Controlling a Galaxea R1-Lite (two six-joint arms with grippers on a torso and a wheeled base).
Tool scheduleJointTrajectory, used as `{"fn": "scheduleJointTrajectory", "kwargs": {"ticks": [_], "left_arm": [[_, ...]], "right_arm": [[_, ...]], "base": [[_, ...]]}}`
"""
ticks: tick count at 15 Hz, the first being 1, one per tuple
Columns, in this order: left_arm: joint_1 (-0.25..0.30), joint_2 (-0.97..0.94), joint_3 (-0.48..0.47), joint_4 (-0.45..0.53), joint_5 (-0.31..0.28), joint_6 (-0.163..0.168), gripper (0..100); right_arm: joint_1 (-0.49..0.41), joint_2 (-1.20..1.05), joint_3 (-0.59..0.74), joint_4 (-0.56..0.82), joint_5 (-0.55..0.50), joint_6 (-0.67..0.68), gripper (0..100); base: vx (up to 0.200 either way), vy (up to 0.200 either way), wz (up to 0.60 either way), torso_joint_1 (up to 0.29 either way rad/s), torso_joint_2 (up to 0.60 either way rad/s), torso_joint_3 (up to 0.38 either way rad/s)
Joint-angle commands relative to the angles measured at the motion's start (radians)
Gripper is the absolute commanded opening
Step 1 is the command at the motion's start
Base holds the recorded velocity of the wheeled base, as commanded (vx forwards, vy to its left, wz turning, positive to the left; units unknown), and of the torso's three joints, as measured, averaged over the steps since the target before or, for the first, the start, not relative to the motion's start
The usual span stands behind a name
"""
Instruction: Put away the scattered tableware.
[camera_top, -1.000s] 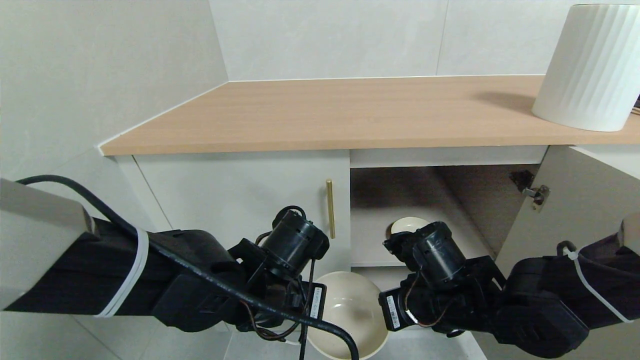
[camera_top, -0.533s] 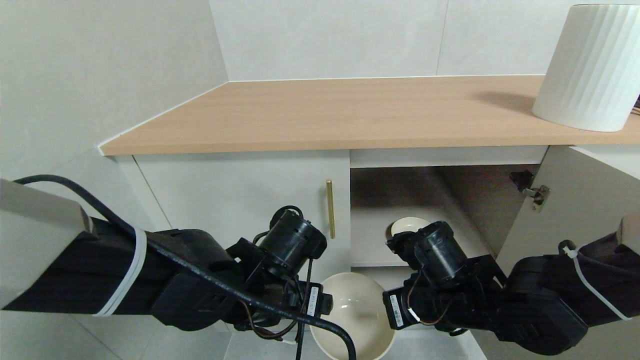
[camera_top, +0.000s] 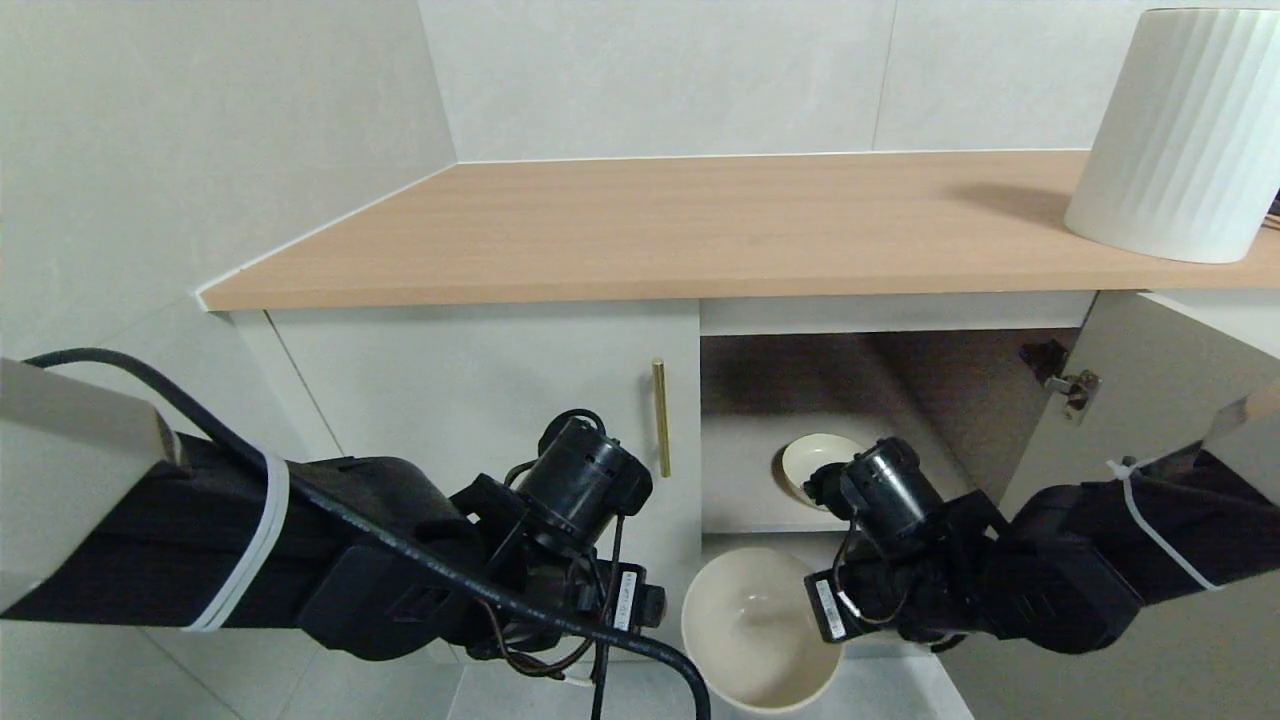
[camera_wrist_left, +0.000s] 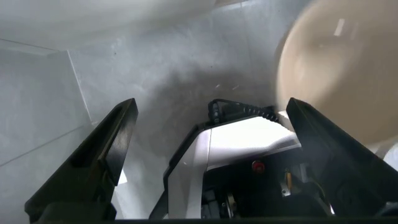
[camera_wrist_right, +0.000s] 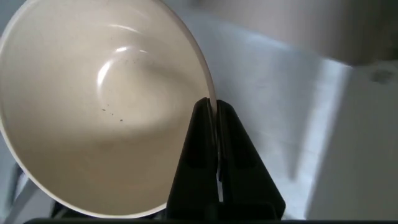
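A cream bowl (camera_top: 757, 630) hangs low in front of the open cabinet (camera_top: 850, 420), held by its rim. My right gripper (camera_wrist_right: 214, 155) is shut on that rim, and the bowl's inside (camera_wrist_right: 106, 106) faces the wrist camera. My left gripper (camera_wrist_left: 208, 130) stands open beside the bowl (camera_wrist_left: 339, 68), apart from it, with nothing between its fingers (camera_wrist_left: 106, 155). A second small cream dish (camera_top: 815, 458) sits inside the cabinet on a shelf, just beyond my right wrist.
The cabinet's right door (camera_top: 1160, 400) is swung open; the left door (camera_top: 480, 400) with its brass handle (camera_top: 659, 416) is closed. A white ribbed container (camera_top: 1180, 130) stands on the wooden counter (camera_top: 700, 220) at the right. Grey floor lies below.
My right arm has carried the bowl to the right, toward the open cabinet, away from my left gripper. The left arm has stayed nearly still.
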Motion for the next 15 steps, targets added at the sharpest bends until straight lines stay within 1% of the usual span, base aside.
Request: {"fn": "scheduleJointTrajectory", "kwargs": {"ticks": [1,2,3,4,5,7,9,11,15], "left_arm": [[0.000,-0.006,0.000,0.000,0.000,0.000,100],[0.000,-0.008,0.000,0.000,0.000,0.000,100],[0.000,-0.011,0.000,0.000,0.000,0.000,100],[0.000,-0.017,0.000,0.000,0.000,0.000,100],[0.000,-0.020,0.000,0.000,0.000,0.000,100],[0.000,-0.023,0.002,0.000,0.000,0.000,100],[0.000,-0.023,0.002,0.001,0.000,0.000,100],[0.000,-0.023,0.002,0.001,0.000,0.000,100],[0.000,-0.025,0.002,0.000,0.000,0.000,100]], "right_arm": [[-0.074,0.041,-0.043,-0.001,-0.020,0.006,0],[-0.087,0.044,-0.052,-0.001,-0.020,0.009,0],[-0.143,0.061,-0.090,-0.012,-0.027,0.037,0],[-0.162,0.073,-0.110,-0.047,-0.040,0.086,0],[-0.174,0.089,-0.120,-0.093,-0.053,0.120,0],[-0.194,0.113,-0.129,-0.181,-0.090,0.141,0],[-0.216,0.138,-0.147,-0.228,-0.122,0.158,0],[-0.242,0.152,-0.179,-0.238,-0.132,0.207,0],[-0.292,0.195,-0.236,-0.238,-0.141,0.250,0]], "base": [[0.000,0.000,0.00,0.000,0.00,0.000],[0.000,0.000,0.00,0.000,0.00,0.000],[0.000,0.000,0.00,0.000,0.00,0.000],[0.000,0.000,0.00,0.000,0.00,0.000],[0.000,0.000,0.00,0.000,0.00,0.000],[0.000,0.000,0.00,0.000,0.00,0.000],[0.000,0.000,0.00,0.000,0.00,0.000],[0.000,0.000,0.00,0.000,0.00,0.000],[0.000,0.000,0.00,0.000,0.00,0.000]]}}
